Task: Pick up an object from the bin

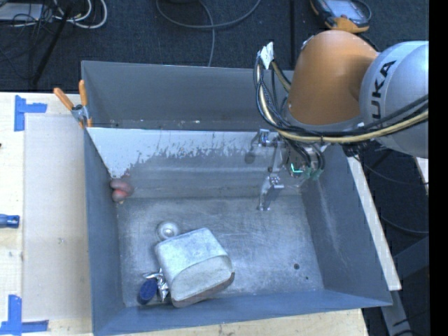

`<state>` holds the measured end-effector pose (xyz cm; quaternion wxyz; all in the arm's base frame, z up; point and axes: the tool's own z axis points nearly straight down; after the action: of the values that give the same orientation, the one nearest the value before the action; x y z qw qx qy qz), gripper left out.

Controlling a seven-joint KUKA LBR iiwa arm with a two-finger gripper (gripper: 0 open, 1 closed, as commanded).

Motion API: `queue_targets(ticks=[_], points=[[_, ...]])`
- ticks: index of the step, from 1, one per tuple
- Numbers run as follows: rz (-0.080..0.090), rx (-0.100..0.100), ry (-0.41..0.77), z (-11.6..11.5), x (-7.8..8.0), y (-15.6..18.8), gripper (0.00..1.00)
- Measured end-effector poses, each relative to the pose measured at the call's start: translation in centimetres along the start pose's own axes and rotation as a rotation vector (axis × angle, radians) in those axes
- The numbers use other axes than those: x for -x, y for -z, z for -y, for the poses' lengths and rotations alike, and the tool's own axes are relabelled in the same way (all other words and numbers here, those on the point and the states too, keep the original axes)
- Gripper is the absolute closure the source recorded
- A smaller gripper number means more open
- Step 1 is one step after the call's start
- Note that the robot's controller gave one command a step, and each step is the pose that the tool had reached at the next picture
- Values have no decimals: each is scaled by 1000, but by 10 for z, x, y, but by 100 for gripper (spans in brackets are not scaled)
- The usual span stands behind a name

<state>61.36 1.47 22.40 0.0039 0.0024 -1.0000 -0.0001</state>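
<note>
My gripper (266, 196) hangs under the orange-covered wrist, over the bare bin floor at the back, right of the middle. Nothing shows in it. The nearest loose thing is a pale grey, rounded flask-like object (194, 266) with a round silver cap at its upper left. It lies flat near the front left of the bin, well to the lower left of the gripper. A small blue thing (148, 290) rests against the flask's lower left corner.
A small pinkish lump (120, 190) sits against the left wall where it meets the floor. The bin's sloping walls rise on all sides, and the back wall stands close behind the gripper.
</note>
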Motion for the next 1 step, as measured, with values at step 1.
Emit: queue_targets(ticks=[1], points=[[-4,1,57,-53,-96,-50,0]])
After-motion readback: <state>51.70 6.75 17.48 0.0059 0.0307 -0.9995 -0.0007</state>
